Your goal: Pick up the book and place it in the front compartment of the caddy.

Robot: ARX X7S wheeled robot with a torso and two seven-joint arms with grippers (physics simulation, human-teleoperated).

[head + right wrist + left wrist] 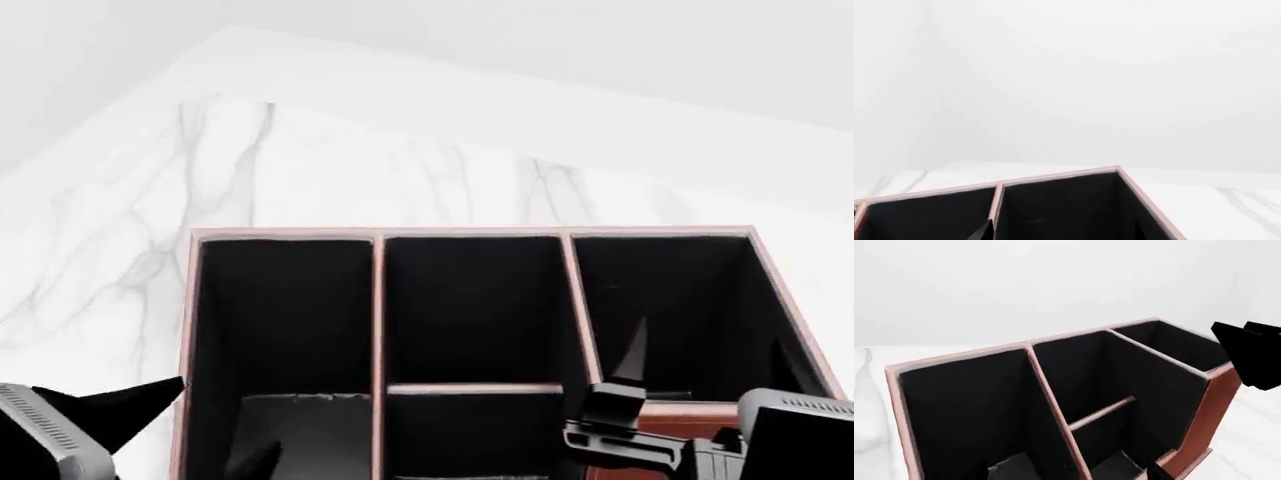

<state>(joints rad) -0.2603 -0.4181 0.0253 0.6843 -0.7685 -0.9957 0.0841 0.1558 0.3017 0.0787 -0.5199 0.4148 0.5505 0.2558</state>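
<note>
The reddish-brown caddy fills the head view from above, black inside, with three columns. A low divider splits the middle column. The front compartment is the cell on the near side of that divider, and nothing shows in it. It also shows in the left wrist view. The book shows in no view. My left gripper hovers open and empty over the caddy's near left corner. My right gripper hovers open and empty over the right column.
The caddy stands on a white marble table with a white wall behind. The caddy's near right corner wall steps down lower. The right gripper shows as a black shape in the left wrist view.
</note>
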